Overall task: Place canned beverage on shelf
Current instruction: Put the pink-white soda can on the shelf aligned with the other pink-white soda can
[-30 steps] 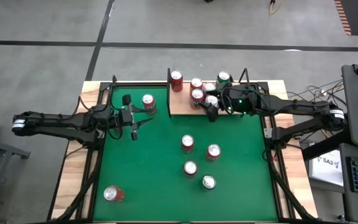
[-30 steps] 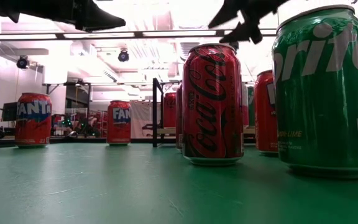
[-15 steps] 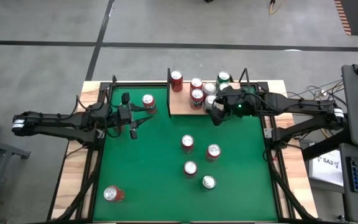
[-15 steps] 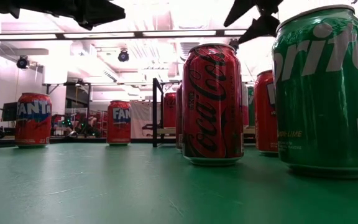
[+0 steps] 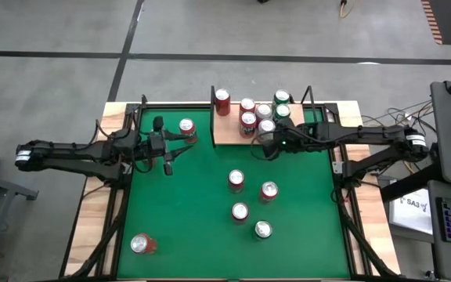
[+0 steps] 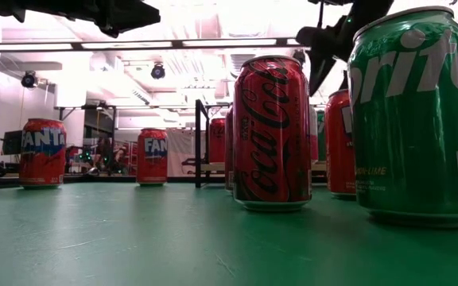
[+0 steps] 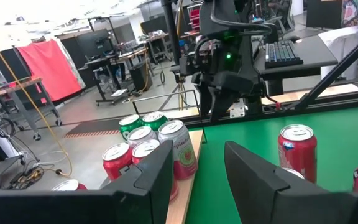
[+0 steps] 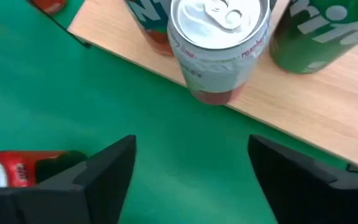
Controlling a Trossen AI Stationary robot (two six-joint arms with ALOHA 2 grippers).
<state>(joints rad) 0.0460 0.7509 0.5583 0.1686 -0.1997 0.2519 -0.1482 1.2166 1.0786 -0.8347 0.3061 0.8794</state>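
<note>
Since the earlier frame the right gripper (image 5: 266, 146) has drawn back off the shelf (image 5: 229, 131) and now hangs over the green worktop (image 5: 202, 211) just in front of the board's near edge, its fingers spread apart with nothing between them. Its wrist view looks down on a silver-topped can (image 8: 219, 46) standing at the edge of the wood, with a green can (image 8: 319, 34) beside it. From above, seven cans (image 5: 257, 113) stand on the shelf, clustered toward its right end, one red can (image 5: 222, 101) apart at the left.

Off to the left, the left gripper (image 5: 167, 149) waits above the worktop beside a red can (image 5: 187, 130); its fingers stand partly apart and hold nothing. Four more cans (image 5: 249, 197) stand upright mid-worktop, and another (image 5: 142, 244) stands near the front left corner.
</note>
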